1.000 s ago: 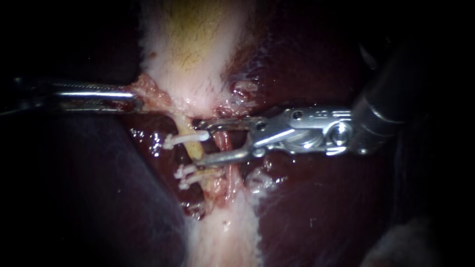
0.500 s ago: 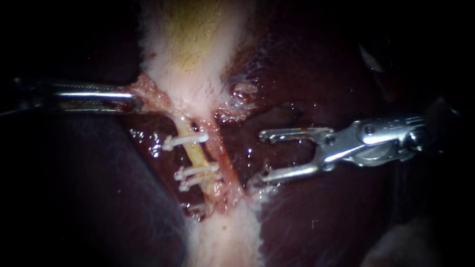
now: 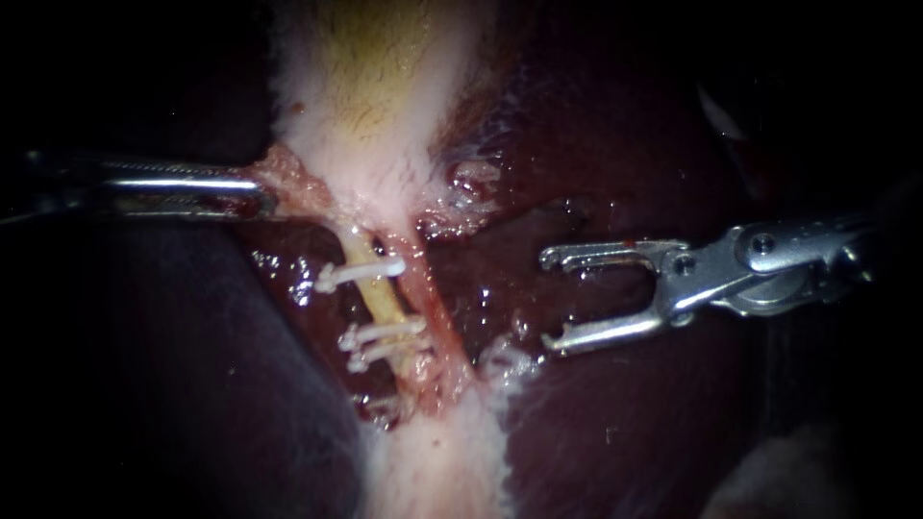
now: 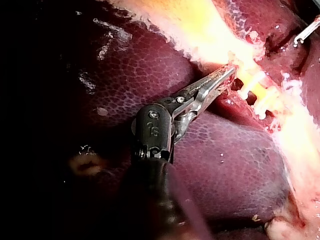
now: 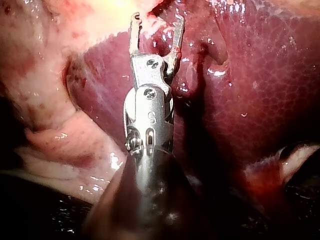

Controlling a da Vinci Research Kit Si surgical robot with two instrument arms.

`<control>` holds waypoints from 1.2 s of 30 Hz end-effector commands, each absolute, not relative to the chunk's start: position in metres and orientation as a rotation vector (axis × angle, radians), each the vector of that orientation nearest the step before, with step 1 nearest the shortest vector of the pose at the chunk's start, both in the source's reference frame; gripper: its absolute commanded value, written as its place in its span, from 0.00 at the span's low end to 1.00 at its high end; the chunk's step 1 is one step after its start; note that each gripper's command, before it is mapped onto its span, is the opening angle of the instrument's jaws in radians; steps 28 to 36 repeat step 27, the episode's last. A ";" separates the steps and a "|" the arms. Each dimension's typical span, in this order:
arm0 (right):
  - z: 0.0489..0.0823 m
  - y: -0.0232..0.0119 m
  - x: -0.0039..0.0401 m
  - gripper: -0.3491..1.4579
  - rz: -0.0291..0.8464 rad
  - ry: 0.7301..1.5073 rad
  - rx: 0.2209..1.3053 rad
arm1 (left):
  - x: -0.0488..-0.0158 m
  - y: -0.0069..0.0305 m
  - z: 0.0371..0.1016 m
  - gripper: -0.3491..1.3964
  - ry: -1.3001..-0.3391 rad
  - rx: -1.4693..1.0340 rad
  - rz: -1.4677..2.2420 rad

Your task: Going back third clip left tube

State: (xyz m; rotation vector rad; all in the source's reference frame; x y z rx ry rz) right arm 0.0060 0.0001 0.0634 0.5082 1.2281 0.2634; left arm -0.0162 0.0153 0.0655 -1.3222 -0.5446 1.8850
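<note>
Metal left claw [image 4: 228, 75] clamped on tissue [image 4: 240, 61], clearest from left wrist; right claw [image 3: 545, 299] apart, empty.

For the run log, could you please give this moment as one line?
left instrument: shut on tissue by gallbladder | right instrument: jaws open, empty, off the left tube | clips: three on left tube

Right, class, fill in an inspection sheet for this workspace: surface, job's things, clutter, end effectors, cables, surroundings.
Surface: wet dark-red liver, pale gallbladder.
Job's things: left tube carries three white clips; right tube beside it.
Clutter: nothing seen.
End effectors: left instrument, jaws shut on tissue at the gallbladder's edge; right instrument, jaws open, empty, clear of both tubes.
Cables: nothing seen.
Surroundings: dark, nothing seen.
</note>
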 end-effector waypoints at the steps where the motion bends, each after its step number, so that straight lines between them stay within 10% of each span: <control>1: 0.0634 0.0000 0.0059 0.47 0.264 1.228 0.508 | -0.0162 0.0154 0.0657 0.00 -0.545 -1.322 1.885; 36: 0.0633 0.0000 0.0056 0.47 0.262 1.228 0.509 | -0.0197 0.0149 0.0708 0.00 -0.520 -1.309 1.915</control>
